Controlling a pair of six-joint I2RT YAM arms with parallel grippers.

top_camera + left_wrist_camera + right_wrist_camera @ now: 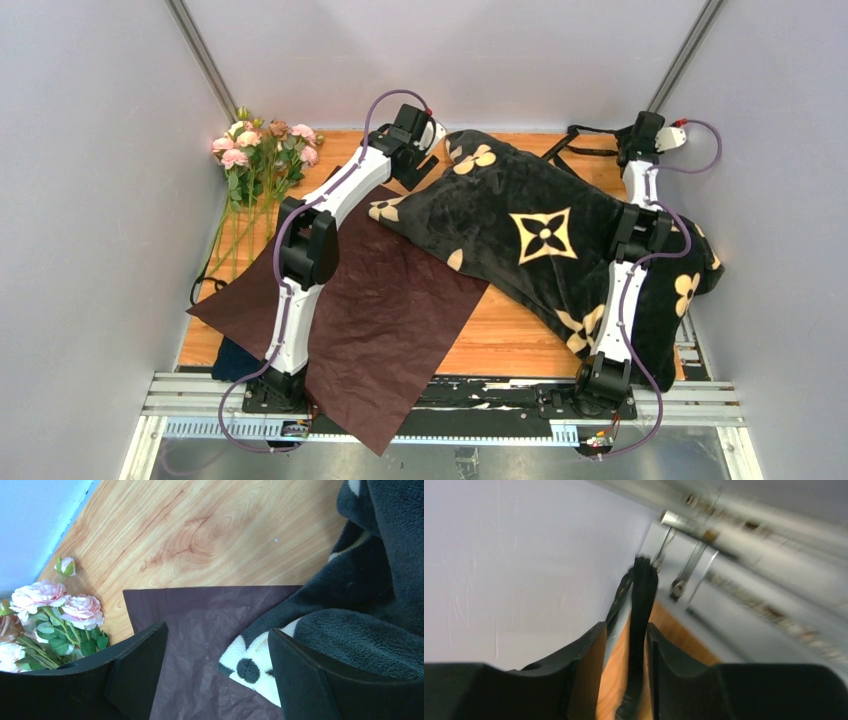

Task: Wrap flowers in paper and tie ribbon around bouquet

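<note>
The flowers (262, 150) (55, 605), pale pink roses on green stems, lie at the table's far left. The burgundy paper (390, 310) (200, 625) is spread flat, and the left arm reaches across it. My left gripper (418, 152) (217, 630) hovers open over the paper's far corner, where the blanket's edge overlaps it. The black ribbon (590, 151) (640, 610) lies at the far right by the wall. My right gripper (640, 140) (625, 626) is closing there. The ribbon runs through the gap between its fingers, close to the right one. The right wrist view is blurred.
A black blanket with cream flowers (540, 235) (370, 580) covers the right half of the table and lies over the paper's right edge. A navy cloth (232, 358) peeks out by the left arm's base. Grey walls close in on three sides.
</note>
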